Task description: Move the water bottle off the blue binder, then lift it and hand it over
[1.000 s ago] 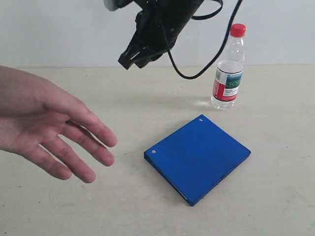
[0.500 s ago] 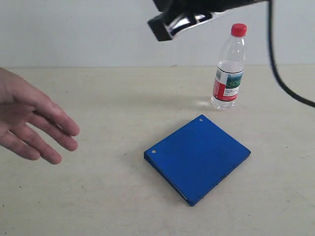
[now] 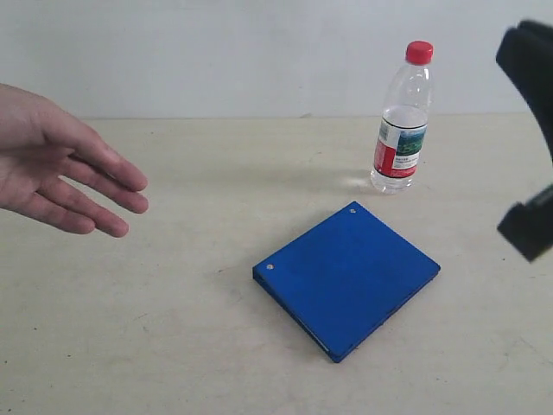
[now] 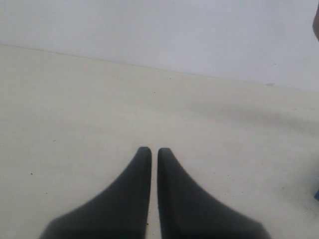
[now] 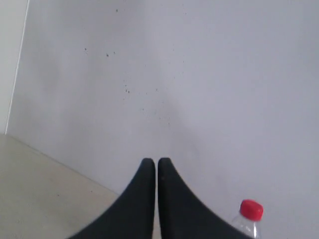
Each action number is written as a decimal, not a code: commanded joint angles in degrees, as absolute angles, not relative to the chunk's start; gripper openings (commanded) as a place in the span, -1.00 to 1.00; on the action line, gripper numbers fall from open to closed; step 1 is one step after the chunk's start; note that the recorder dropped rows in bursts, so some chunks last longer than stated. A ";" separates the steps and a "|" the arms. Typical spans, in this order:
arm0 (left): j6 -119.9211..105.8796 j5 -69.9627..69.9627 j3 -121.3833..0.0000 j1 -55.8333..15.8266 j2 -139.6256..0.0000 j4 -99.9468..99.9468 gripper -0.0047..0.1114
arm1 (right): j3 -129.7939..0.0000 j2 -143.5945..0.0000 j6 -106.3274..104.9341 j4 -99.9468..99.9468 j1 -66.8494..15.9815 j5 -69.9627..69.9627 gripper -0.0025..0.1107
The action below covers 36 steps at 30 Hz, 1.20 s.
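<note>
exterior view, bottle (image 3: pixel 403 130) near binder (image 3: pixel 347 278), perhaps right arm (image 3: pixel 529 60)

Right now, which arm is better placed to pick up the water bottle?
The right, probably: its arm shows at the exterior view's right edge, near the water bottle, and its wrist view catches the red cap. The left gripper points at bare table.

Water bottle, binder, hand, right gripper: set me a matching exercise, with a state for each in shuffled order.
1. water bottle
2. blue binder
3. hand
4. right gripper

A. lies flat, closed
B. shut, holding nothing
C. stands upright, red cap on
D. fingers outstretched at the left edge of the exterior view

Pairs: 1-C, 2-A, 3-D, 4-B
</note>
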<state>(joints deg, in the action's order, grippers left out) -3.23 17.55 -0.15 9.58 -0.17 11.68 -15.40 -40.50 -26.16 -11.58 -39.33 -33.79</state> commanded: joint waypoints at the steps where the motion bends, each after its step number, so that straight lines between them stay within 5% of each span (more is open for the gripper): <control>1: -3.43 17.44 0.00 9.72 0.00 11.56 -0.84 | -10.01 -41.06 -24.64 -11.90 -39.32 -38.15 -0.96; 10: -3.43 17.44 0.00 9.72 0.00 11.56 -0.84 | -9.20 -55.68 -19.57 -19.63 -39.32 -27.35 -0.84; 15: -4.17 17.28 0.00 9.72 0.00 11.45 -0.84 | -9.31 -61.08 -19.41 -22.67 -39.32 -25.43 0.04; 17: -5.29 14.29 0.00 9.72 0.00 11.64 -0.84 | -9.31 -61.19 -18.72 -25.07 -39.32 -26.31 0.12; 23: 3.09 13.32 0.00 9.72 0.00 33.06 -0.84 | -9.31 -61.19 -18.59 -32.95 -39.32 -25.29 0.12; 32: 1.24 10.22 0.00 9.72 0.00 34.74 -0.84 | -9.31 -61.19 -28.13 -35.70 -39.32 -26.09 0.11; 34: 0.71 8.30 0.00 9.72 0.00 34.74 -0.84 | -9.31 -61.19 -29.96 -35.42 -39.32 -28.98 0.03; 36: 0.00 6.35 0.00 9.72 0.00 34.74 -0.84 | -9.31 -61.19 -30.23 -35.42 -39.32 -31.54 -0.29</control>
